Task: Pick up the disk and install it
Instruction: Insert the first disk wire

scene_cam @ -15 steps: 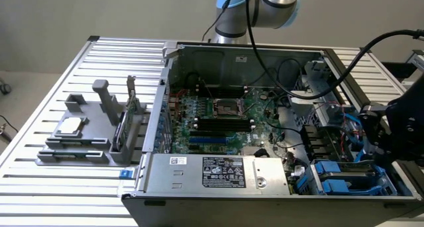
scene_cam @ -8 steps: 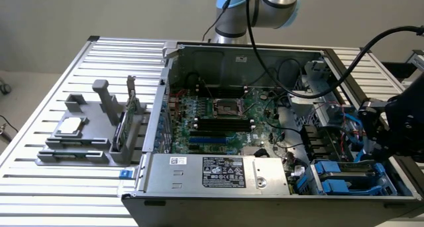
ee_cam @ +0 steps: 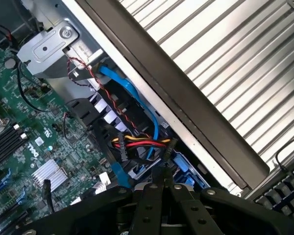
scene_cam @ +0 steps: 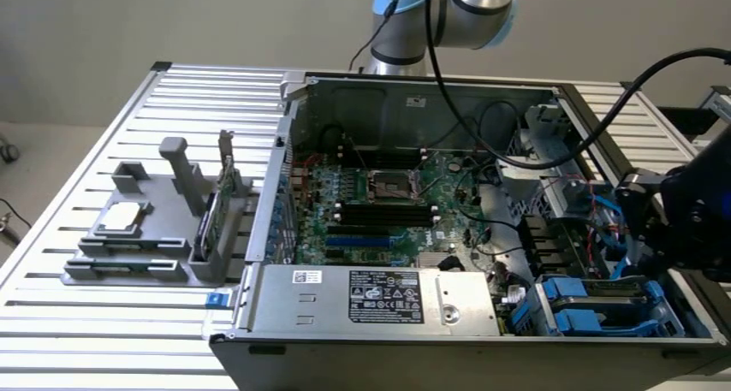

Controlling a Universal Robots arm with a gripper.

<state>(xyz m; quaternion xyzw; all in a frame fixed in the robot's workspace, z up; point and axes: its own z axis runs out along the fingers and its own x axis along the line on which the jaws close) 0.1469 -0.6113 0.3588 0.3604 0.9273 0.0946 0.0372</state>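
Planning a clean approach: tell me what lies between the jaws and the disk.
In the wrist view, a yellow, red and black wire bundle and a blue cable cross just ahead of the gripper, jaws shut, above the blue-railed disk. Whether they fully block it cannot be told.

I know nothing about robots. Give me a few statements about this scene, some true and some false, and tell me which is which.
1. The case lies open with its motherboard showing. True.
2. The gripper is wide open. False: it is shut.
3. The table is wooden. False: it is slatted metal.
4. A keyboard lies outside the case. True.
5. The gripper is at the exterior view's left, far from the case. False: it is at that view's right, by the end of the case where the blue-railed disk sits.
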